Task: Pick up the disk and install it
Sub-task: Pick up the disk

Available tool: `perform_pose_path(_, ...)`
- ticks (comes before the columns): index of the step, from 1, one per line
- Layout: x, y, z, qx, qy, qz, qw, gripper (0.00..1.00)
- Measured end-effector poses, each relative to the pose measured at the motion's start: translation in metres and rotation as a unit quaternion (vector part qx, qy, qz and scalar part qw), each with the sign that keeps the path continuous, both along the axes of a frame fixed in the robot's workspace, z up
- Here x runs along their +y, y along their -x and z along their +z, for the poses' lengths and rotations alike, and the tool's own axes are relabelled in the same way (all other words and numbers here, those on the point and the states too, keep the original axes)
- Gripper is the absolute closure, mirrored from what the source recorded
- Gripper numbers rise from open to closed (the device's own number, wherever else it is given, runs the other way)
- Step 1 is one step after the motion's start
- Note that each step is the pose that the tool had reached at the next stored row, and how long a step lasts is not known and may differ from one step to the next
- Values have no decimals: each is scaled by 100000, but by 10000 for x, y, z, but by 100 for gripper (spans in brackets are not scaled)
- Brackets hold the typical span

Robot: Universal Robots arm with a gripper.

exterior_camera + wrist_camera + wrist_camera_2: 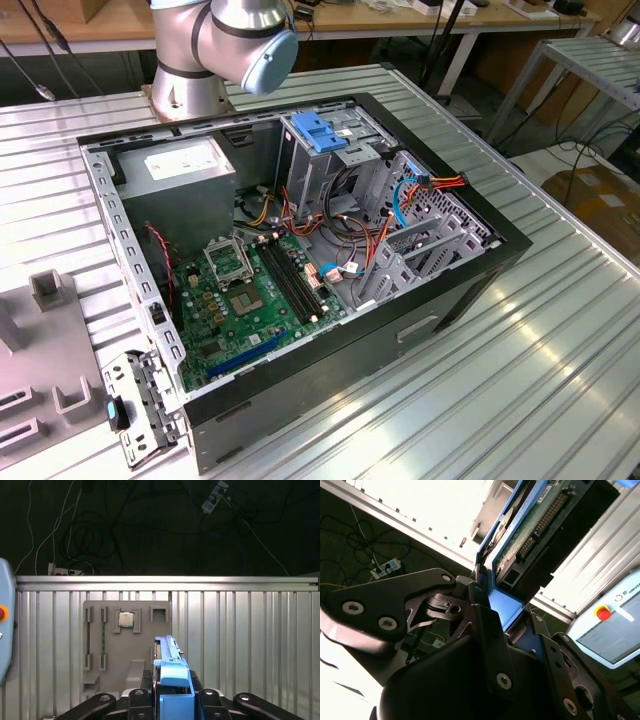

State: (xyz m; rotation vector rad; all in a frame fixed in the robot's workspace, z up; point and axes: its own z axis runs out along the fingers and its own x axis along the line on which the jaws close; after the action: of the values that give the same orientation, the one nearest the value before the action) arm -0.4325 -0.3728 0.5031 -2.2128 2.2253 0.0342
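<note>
As caught in the first wrist view, shows the claw point(172, 702) clenched on the disk point(169, 655), gripping it by one blue-railed end. Holds the disk on edge, long axis running straight out from the claw and in line with the fingers (nothing to reach for: already in hand). Hangs over a ribbed metal tabletop point(250, 645), overlapping the edge of a grey fixture plate point(100, 645) with a small square chip point(126, 620) seated in it; well clear of that plate, not touching.

Looking along the disk's flat side in the second wrist view, shows its green circuit board point(530, 530) and the blue rail point(502, 605) pinched between black fingers point(490, 630). Beyond, a pale control pendant point(610, 630) with a red button.

In the exterior view, shows an open computer case point(330, 370) lying on its side on the tabletop near the arm's base point(200, 50). Inside: a grey power-supply box point(185, 165), a green motherboard point(250, 290), and a drive cage with a bare blue bracket point(318, 130) at its top. Judged not yet installed, with the disk in the claw's grip.
</note>
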Motion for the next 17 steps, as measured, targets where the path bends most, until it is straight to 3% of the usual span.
perform_pose_path(17, -22, -120, 0, -2, 0, -3, 100000, 63)
